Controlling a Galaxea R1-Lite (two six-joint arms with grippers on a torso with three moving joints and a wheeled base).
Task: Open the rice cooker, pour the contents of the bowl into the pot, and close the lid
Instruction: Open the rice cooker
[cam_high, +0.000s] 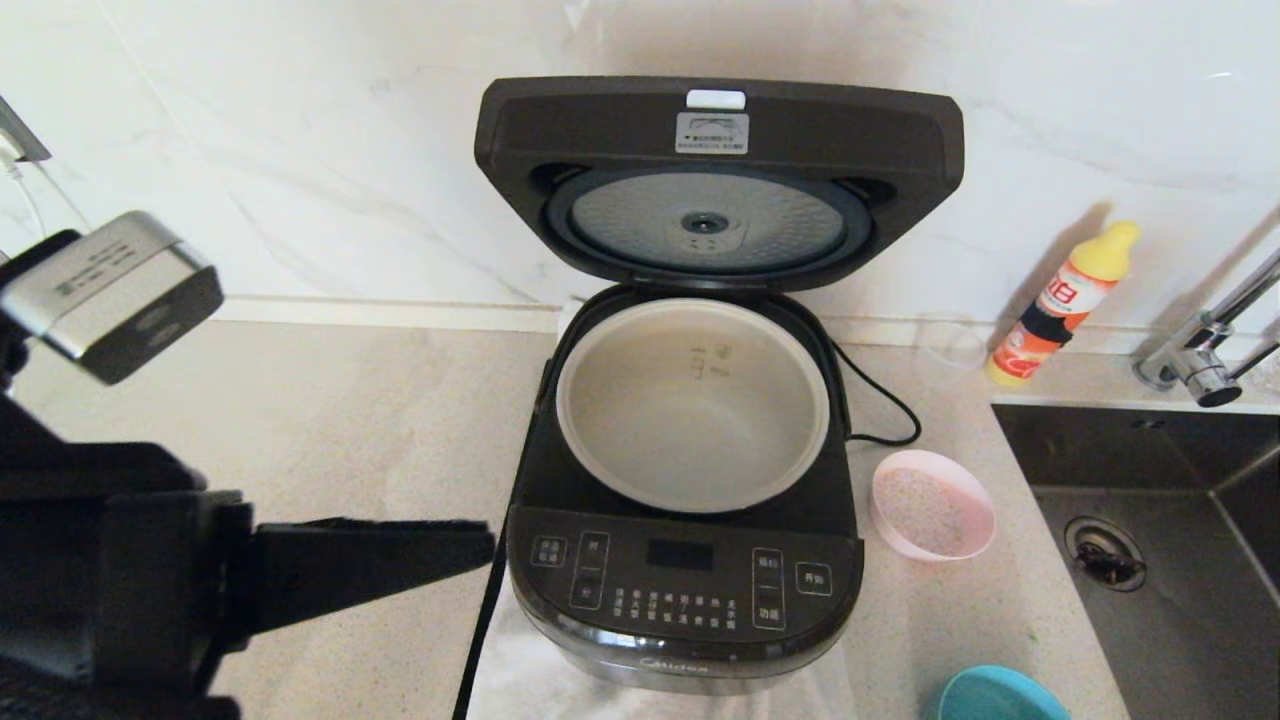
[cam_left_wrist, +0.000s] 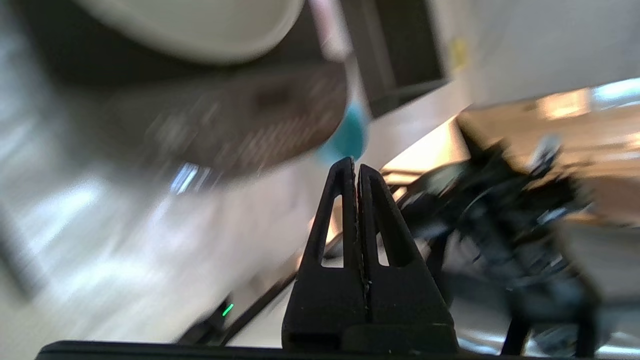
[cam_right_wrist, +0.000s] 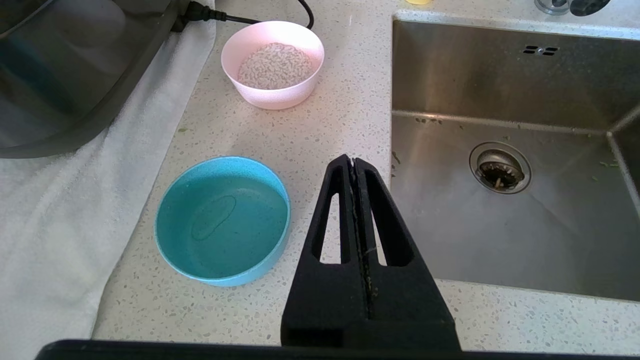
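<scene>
Left hand (cam_high: 485, 545), pinched closed and empty, points at glossy black rice cooker (cam_high: 685, 600).

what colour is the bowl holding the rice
Pale pink; the bowl shows best in the right wrist view.

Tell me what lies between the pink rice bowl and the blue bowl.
Bare speckled counter only, seen in the right wrist view: the pink bowl and blue bowl stand apart.
</scene>
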